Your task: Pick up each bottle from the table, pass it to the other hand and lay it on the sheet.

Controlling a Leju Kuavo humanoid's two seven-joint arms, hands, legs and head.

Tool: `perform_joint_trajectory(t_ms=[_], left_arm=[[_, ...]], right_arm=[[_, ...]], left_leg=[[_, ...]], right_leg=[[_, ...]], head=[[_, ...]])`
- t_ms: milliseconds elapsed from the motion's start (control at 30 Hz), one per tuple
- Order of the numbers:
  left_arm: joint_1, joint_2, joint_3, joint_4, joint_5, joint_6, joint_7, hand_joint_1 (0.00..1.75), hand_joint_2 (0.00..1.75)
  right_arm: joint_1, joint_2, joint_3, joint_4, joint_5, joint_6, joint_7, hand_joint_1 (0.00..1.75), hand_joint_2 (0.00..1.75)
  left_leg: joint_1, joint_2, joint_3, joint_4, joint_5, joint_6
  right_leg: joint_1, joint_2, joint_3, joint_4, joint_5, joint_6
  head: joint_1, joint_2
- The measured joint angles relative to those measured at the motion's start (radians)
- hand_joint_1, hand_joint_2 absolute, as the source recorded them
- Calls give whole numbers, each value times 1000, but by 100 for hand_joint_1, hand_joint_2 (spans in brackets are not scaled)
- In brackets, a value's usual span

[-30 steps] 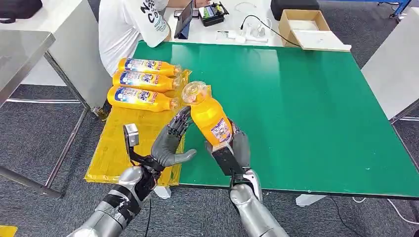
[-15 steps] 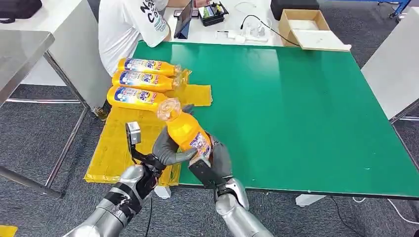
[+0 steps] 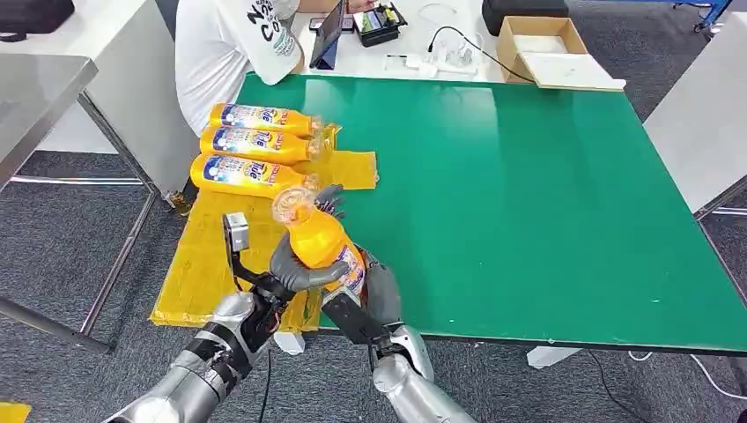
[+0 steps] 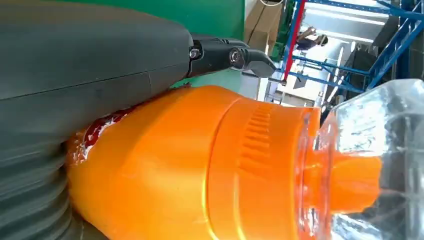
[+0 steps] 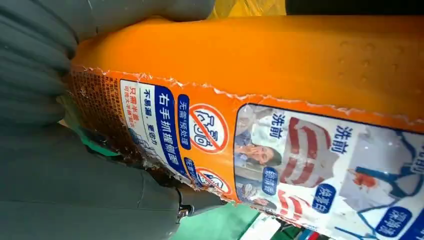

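Observation:
An orange bottle (image 3: 319,240) with a clear cap is held tilted above the green table's (image 3: 528,194) near left corner, cap pointing away from me. My right hand (image 3: 377,289) grips its labelled lower end (image 5: 300,100). My left hand (image 3: 295,269) is still open around its upper body, thumb across the front and fingers (image 4: 230,55) behind; the bottle's shoulder (image 4: 200,165) lies against the palm. Three more orange bottles (image 3: 254,144) lie side by side at the far end of the yellow sheet (image 3: 198,264).
A person in a white shirt (image 3: 229,44) sits beyond the sheet. A white table behind carries a cardboard box (image 3: 542,48), a tablet and cables. A steel table (image 3: 35,88) stands at the left, with grey carpet around.
My right hand has carried the bottle left and toward me, into my left hand. The left hand, open beside it before, is now around it, still open.

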Motion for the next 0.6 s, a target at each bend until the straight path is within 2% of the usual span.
perform_joint_trajectory(t_ms=[33,67,600], left_arm=[[-3,0,0,4,1,-7,1,45,175],[-4,2,0,6,5,-14,1,175,175],[-37,24,-22,70,66,-113,-18,175,175]], right_arm=[[-2,0,4,3,-3,-2,0,175,175],[-4,0,7,4,-4,-5,0,175,175],[-20,1,16,28,-9,-12,-8,175,175]], left_leg=[[0,0,0,0,0,0],[0,0,0,0,0,0],[0,0,0,0,0,0]], right_leg=[[0,0,0,0,0,0],[0,0,0,0,0,0],[0,0,0,0,0,0]], head=[[0,0],[0,0],[0,0]])
